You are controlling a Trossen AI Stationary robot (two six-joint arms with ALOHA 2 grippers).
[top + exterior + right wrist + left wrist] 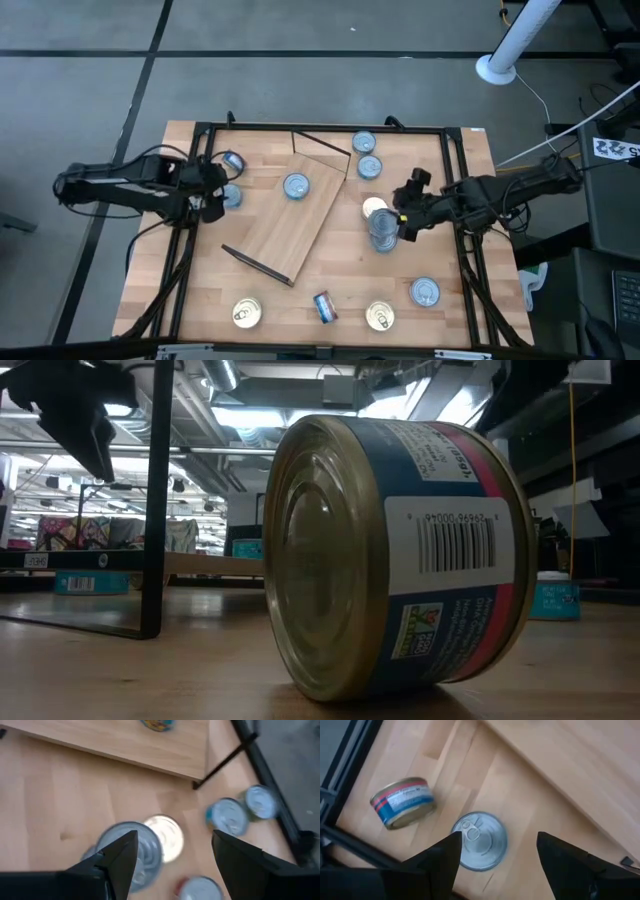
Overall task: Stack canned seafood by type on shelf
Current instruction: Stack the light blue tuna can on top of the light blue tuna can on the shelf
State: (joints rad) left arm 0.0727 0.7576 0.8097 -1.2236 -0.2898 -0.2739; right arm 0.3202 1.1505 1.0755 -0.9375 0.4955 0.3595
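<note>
1. The left gripper (495, 865) hangs with fingers spread wide and holding nothing, well above a silver tin (480, 841) standing upright off the left edge of the shelf (300, 215).
2. The right gripper (172, 860) is likewise spread and holding nothing, poised over a stacked tin (131, 847) right of the shelf, with a gold tin (374, 208) touching it.
3. The left wrist view shows a blue-red tin (403, 802) tipped on its side beside the silver tin.
4. The high view shows one blue tin (296, 186) resting on the shelf, two more (366, 155) off its far right corner, and four tins in a row (330, 308) along the near table edge.
5. The low view is filled by a fallen tin (395, 555), its barcode label facing the camera.
6. Both arms reach in level from opposite sides toward the shelf, which lies flat and askew.
</note>
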